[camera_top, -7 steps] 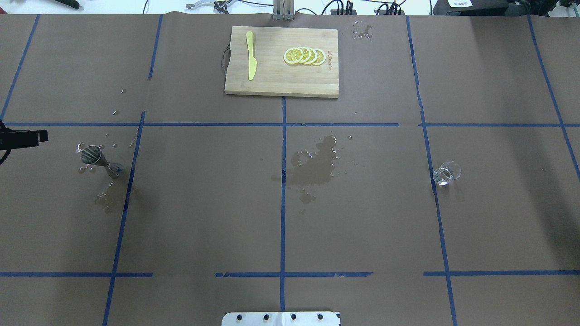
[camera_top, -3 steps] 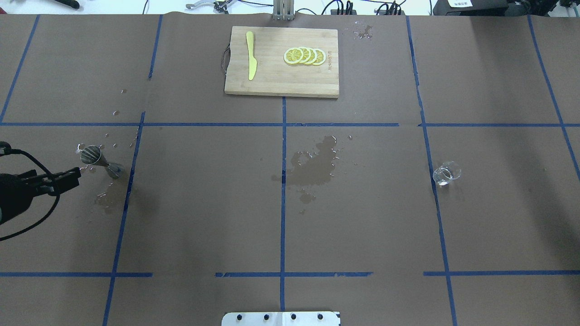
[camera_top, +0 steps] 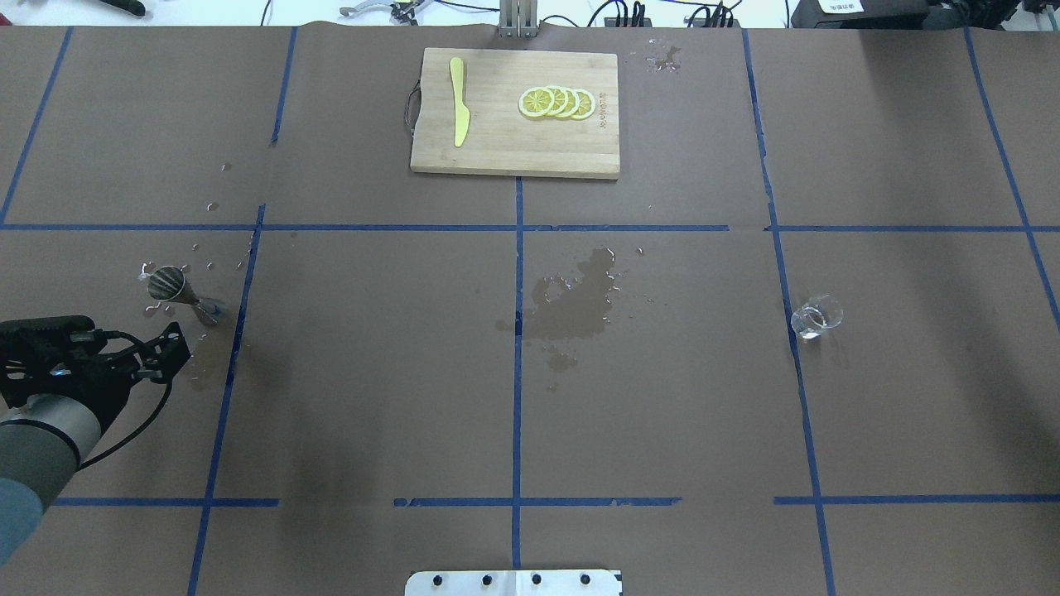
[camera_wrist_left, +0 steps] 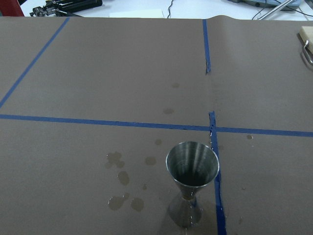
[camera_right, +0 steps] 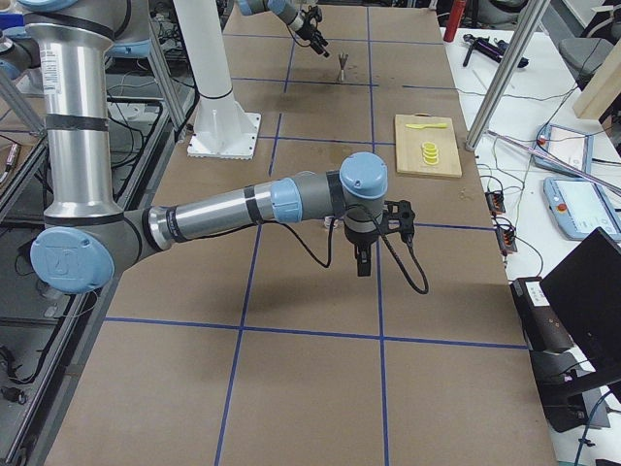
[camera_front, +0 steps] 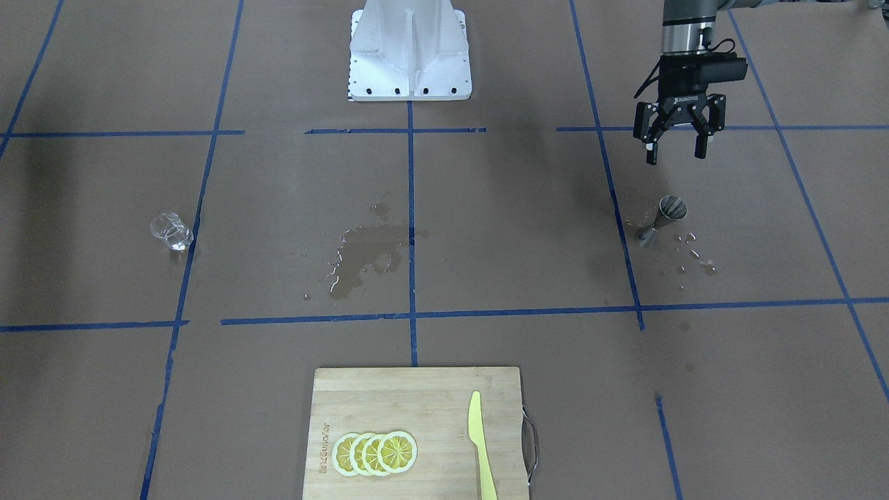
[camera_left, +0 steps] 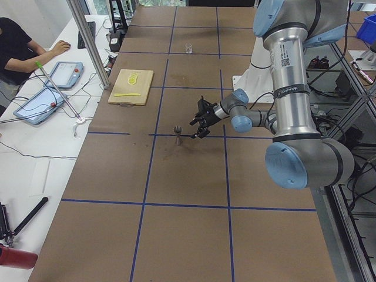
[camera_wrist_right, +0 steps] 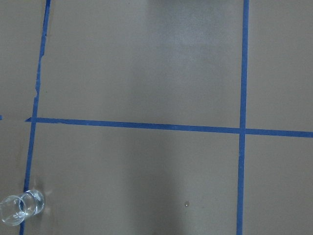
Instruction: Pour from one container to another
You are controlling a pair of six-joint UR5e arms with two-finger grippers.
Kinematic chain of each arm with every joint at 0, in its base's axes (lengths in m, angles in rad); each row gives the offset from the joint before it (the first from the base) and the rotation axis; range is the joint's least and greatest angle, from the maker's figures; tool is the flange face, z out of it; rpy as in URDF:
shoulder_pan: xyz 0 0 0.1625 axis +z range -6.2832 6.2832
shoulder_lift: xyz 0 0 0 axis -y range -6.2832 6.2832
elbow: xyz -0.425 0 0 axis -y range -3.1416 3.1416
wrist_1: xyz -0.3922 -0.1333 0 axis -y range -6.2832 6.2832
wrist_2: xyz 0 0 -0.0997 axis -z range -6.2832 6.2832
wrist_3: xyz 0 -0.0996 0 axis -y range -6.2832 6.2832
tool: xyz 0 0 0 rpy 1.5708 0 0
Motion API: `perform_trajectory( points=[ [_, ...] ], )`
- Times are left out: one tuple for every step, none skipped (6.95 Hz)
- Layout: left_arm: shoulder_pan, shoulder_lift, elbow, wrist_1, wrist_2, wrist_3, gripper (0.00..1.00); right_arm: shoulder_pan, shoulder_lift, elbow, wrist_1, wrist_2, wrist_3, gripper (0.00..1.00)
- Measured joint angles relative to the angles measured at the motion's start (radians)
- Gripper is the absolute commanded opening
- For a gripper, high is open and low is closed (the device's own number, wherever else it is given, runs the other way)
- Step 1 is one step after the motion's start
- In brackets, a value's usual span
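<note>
Brown paper, ruled into a grid by blue tape (camera_top: pixel 517 414), covers the table (camera_top: pixel 373 372). We mark first the small clear glass cup (camera_top: pixel 816 317), which sits on the robot's right half against a tape line. Well apart, on the left half, stands the small silver hourglass-shaped metal jigger (camera_front: pixel 663 221), upright and ringed by water droplets (camera_front: pixel 707 264) (the left wrist view looks down into its upper cone). We see the left gripper (camera_front: pixel 676 154) hanging near the jigger on the robot's side of it, fingers spread, empty. The right gripper (camera_right: pixel 362 268) appears only in the exterior right view; we cannot tell how its fingers stand. Between cup and jigger lies a dark wet patch (camera_top: pixel 580 300). At the far edge rests a rectangular bamboo cutting board (camera_top: pixel 497 145) bearing fanned lemon slices (camera_top: pixel 556 102) and a yellow plastic knife (camera_top: pixel 458 103).
</note>
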Motion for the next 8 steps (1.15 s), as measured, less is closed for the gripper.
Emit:
perform_trajectory(
  points=[
    [0.006, -0.049, 0.065, 0.005, 0.074, -0.008, 0.91, -0.008, 0.004, 0.003, 0.001, -0.001, 0.020, 1.00],
    [0.008, -0.091, 0.116, 0.007, 0.129, -0.010, 0.91, -0.014, 0.008, 0.006, 0.001, -0.002, 0.041, 1.00],
    [0.009, -0.127, 0.161, 0.007, 0.174, -0.011, 0.90, -0.018, 0.011, 0.007, 0.002, -0.002, 0.051, 1.00],
    [0.009, -0.155, 0.196, 0.007, 0.212, -0.012, 0.88, -0.020, 0.012, 0.008, 0.002, -0.002, 0.056, 1.00],
    [0.009, -0.173, 0.216, 0.006, 0.240, -0.012, 0.88, -0.023, 0.012, 0.010, 0.003, -0.002, 0.062, 1.00],
    [0.009, -0.181, 0.232, 0.006, 0.267, -0.012, 0.88, -0.024, 0.012, 0.013, 0.003, -0.001, 0.067, 1.00],
    [0.008, -0.189, 0.252, 0.005, 0.294, -0.013, 0.87, -0.025, 0.012, 0.016, 0.003, -0.001, 0.071, 1.00],
    [0.009, -0.206, 0.285, 0.004, 0.308, -0.027, 0.83, -0.025, 0.011, 0.017, 0.004, 0.000, 0.074, 1.00]
  ],
)
